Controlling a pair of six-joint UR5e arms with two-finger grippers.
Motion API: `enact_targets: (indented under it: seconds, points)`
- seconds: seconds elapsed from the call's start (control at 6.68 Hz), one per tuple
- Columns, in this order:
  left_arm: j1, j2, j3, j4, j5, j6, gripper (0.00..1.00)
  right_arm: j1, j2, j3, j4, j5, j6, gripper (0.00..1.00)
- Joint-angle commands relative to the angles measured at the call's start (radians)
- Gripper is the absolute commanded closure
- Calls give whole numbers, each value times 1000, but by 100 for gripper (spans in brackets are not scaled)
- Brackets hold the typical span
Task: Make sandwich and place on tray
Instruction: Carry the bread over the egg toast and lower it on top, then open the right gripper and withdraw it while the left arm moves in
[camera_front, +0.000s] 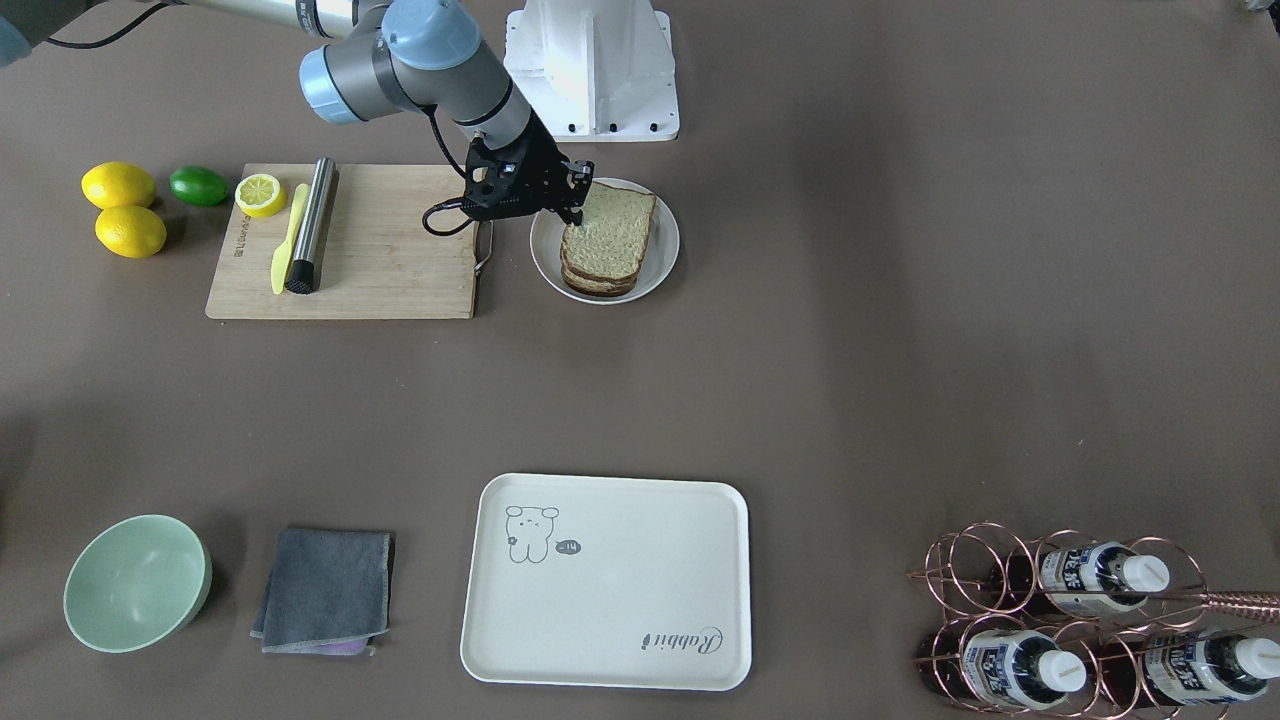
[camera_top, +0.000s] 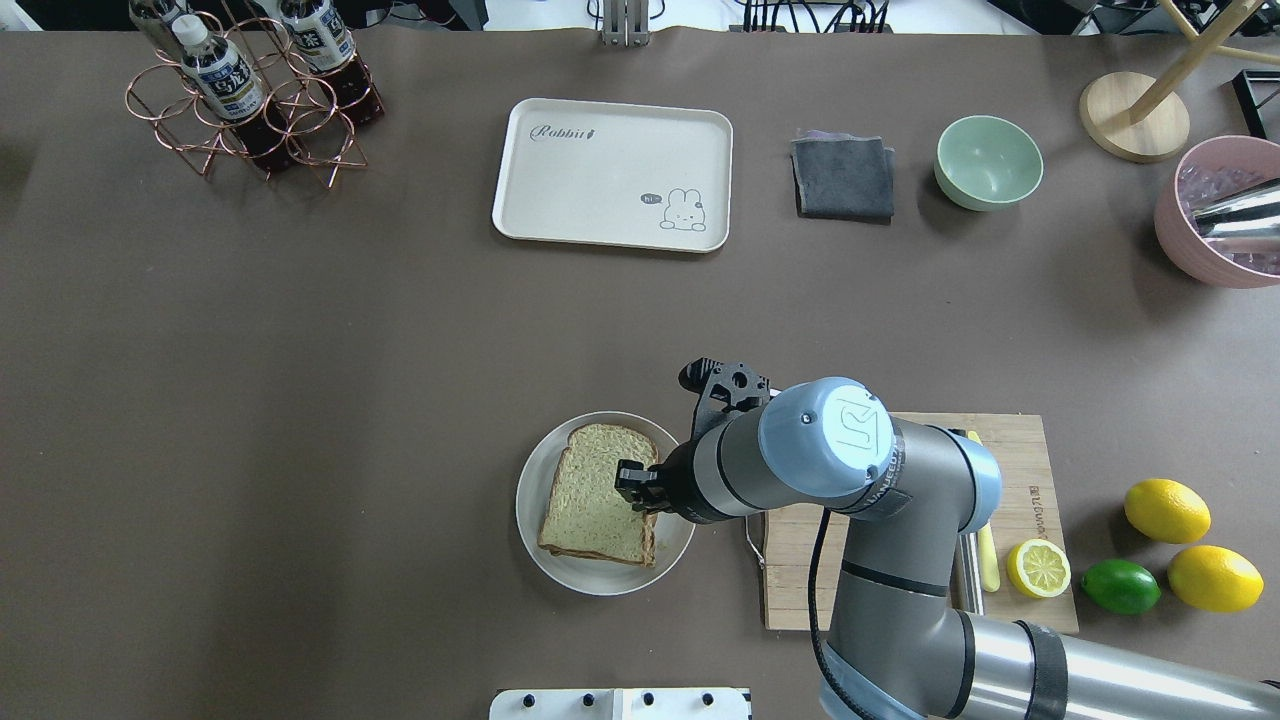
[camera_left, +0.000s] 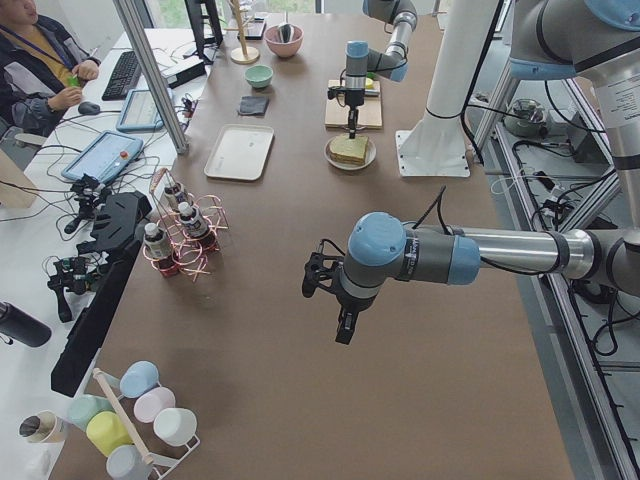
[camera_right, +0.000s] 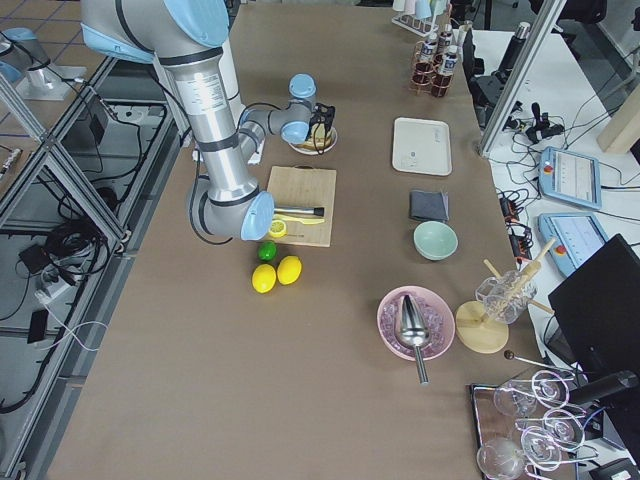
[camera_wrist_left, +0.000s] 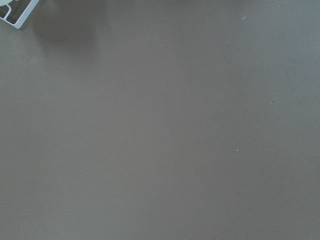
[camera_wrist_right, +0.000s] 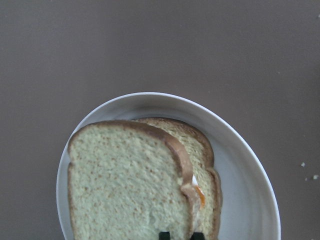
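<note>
- Desk (camera_front: 900, 350) layout, big to small?
- Tray (camera_front: 620, 600) lies on the operators' side, well apart from the plate (camera_front: 668, 262). The sandwich (camera_front: 605, 240) sits on that plate, just beside the cutting board (camera_front: 380, 270).
- End effectors?
- Right end effector (camera_front: 577, 210) has its fingers close together on the top slice (camera_wrist_right: 125, 185) at its crust, seemingly clamped. Left end effector (camera_left: 343, 325) hovers over the desk; apart or together, I cannot tell.
- Risk?
- It pinches one slice only. Lifting could peel that off, or the egg (camera_wrist_right: 199, 196) could slide out.
</note>
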Motion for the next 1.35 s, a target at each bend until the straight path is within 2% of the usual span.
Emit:
enact_targets:
  seconds: [0.0,0.15,0.45,0.6,0.75,1.05,1.2]
  points:
    - [0,0,3,2,0,-3,2,-1,-1,0,0,-2,1,36]
    - [0,-1,3,0,0,-5,2,-1,3,3,0,-4,10,1]
    - [2,-4,2,0,0,-6,2,55,-26,31,-20,13,0,1]
    - [2,-15,-5,0,0,-47,2,91,-84,66,-28,30,-35,1]
    - [9,-21,-11,-3,0,-101,2,132,-114,104,-73,45,-109,0]
    - [27,-26,-60,-1,-29,-156,2,229,-209,220,-246,105,-242,0]
    - [125,-44,-121,-3,-28,-310,2,291,-267,245,-270,140,-345,0]
